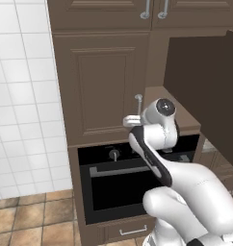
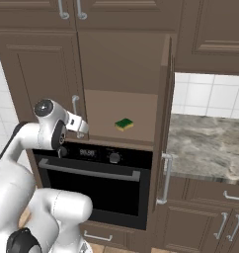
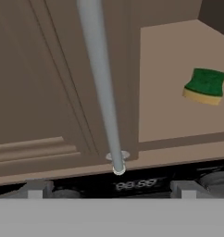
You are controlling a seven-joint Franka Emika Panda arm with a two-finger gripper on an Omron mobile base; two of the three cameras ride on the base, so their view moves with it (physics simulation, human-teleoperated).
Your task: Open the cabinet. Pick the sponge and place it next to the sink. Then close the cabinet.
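Note:
The cabinet's left door (image 1: pixel 101 81) is shut, and its right door (image 2: pixel 167 118) stands swung out toward me. On the plain brown shelf (image 2: pixel 104 116) inside lies the sponge (image 2: pixel 124 124), green on top with a yellow layer; the hand view has the sponge (image 3: pixel 205 86) at the upper right. My gripper (image 2: pixel 81 129) hovers in front of the lower end of the shut door's silver bar handle (image 3: pixel 102 88), left of the sponge and apart from it. The gripper (image 3: pixel 109 189) is open, its fingertips (image 3: pixel 36 188) set wide on either side of the handle's foot, holding nothing.
A black oven (image 2: pixel 92 183) with a bar handle sits directly under the shelf. A marble counter (image 2: pixel 205 143) runs to the right, beyond the open door. Upper cabinet doors (image 2: pixel 67 10) hang above. White wall tiles (image 1: pixel 19 96) and a brown tiled floor (image 1: pixel 27 216) lie to the left.

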